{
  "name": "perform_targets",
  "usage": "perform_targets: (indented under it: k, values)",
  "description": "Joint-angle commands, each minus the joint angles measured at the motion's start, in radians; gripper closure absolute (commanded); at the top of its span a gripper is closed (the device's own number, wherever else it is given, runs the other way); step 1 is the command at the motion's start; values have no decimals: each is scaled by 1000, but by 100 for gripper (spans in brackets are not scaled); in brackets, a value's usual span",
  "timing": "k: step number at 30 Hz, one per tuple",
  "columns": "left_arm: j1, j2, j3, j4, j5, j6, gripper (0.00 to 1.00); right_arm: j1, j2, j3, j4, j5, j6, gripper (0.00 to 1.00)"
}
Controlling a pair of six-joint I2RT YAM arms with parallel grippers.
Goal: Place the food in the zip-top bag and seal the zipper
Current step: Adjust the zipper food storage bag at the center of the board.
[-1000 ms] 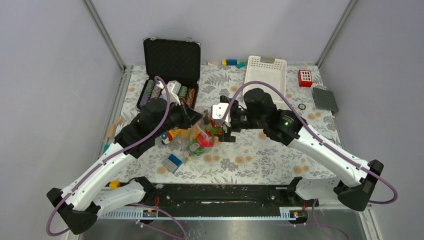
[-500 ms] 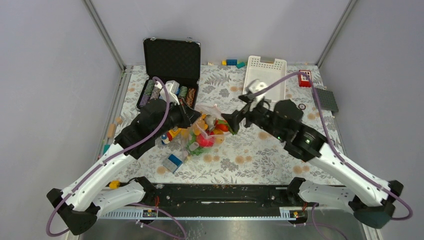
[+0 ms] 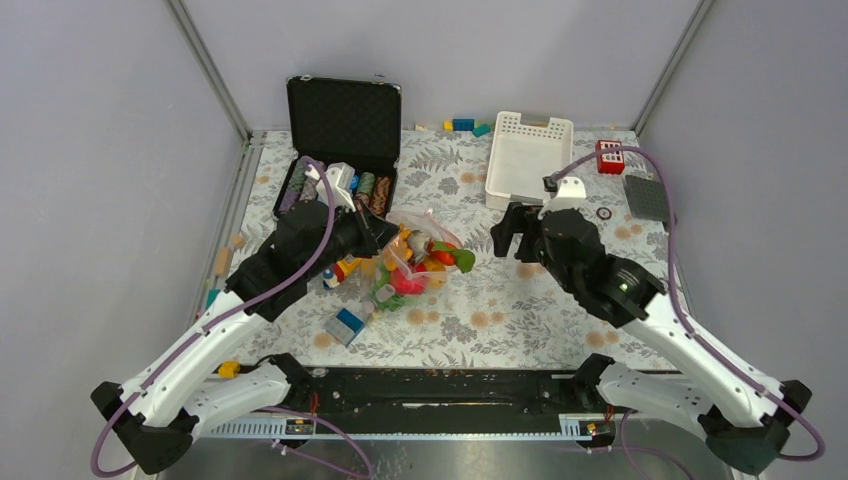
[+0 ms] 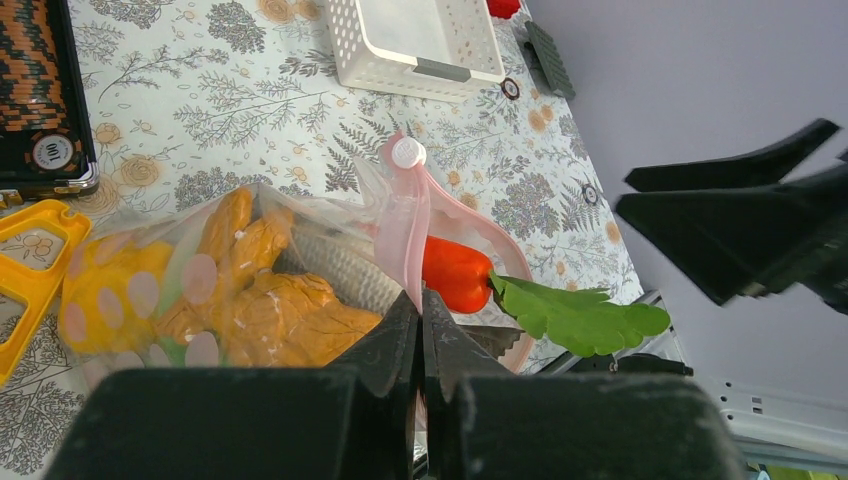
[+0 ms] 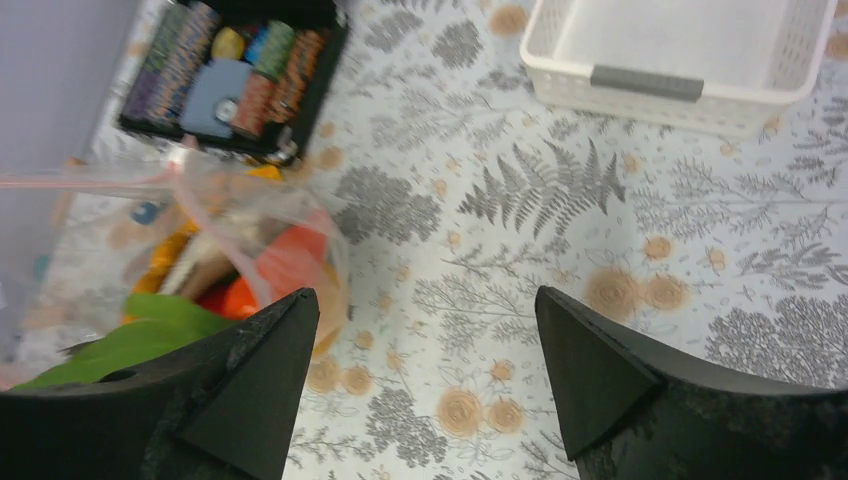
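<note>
Zip-top bag (image 3: 412,262): lies near the middle of the desk (image 3: 560,310), between the two arms. It is clear film with a pink zipper strip (image 4: 415,215) and a white slider (image 4: 406,152) on the strip.
Bag mouth: open, on the side toward the right arm. The zipper is not sealed.
Food inside: yellow-orange pieces (image 4: 265,300) and a pale ridged piece (image 4: 340,270) show through the film.
Food at mouth: a red-orange toy vegetable (image 4: 455,275) sits within the pink rim. Its green leaf (image 4: 580,315) projects beyond the rim.
Left gripper (image 4: 420,300): fingers (image 4: 385,345) together, clamped on the pink zipper strip at the near side of the mouth.
Right gripper (image 5: 425,300): fingers (image 5: 590,370) wide apart, holding nothing. It hangs over bare desk to the right of the bag, apart from it and just in front of the white basket (image 3: 528,155).
Poker chip case (image 3: 342,120): black, lid raised, at the far left of the desk, with rows of chips (image 3: 335,185) in its tray.
Yellow toy (image 4: 30,265): on the desk, touching the left side of the bag.
Blue block (image 3: 348,325): on the desk, nearer the arm bases than the bag.
Red block (image 3: 609,156) and grey studded plate (image 3: 648,197): at the far right of the desk, well apart from the bag.
</note>
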Motion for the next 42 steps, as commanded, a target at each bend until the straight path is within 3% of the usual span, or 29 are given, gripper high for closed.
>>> perform_targets:
  k: [1, 11, 20, 24, 27, 31, 35, 36, 42]
  values:
    - [7, -15, 1, 107, -1, 10, 100, -49, 88, 14, -25, -50, 39, 13]
    - [6, -37, -11, 101, -3, 12, 100, -49, 308, 83, 233, -600, -110, 15]
    - [6, -35, -16, 106, 0, 10, 100, -49, 326, 70, 320, -637, -89, 15]
    - [6, -34, -16, 107, 0, 12, 100, -49, 365, 89, 273, -603, -86, 18]
    - [8, -39, -17, 104, -4, 16, 100, -49, 393, 99, 202, -500, -66, 28]
    - [8, -43, -22, 107, -1, 14, 100, -49, 402, 98, 185, -445, -66, 51]
    - [8, -35, -24, 122, 58, 27, 100, -48, 387, 123, 148, -445, -67, 94]
    - [7, -31, -25, 133, 85, 29, 100, -47, 375, 137, 120, -433, -64, 100]
    - [7, 94, 44, 165, 338, 85, 100, -30, 335, 350, -222, -370, 59, 100]
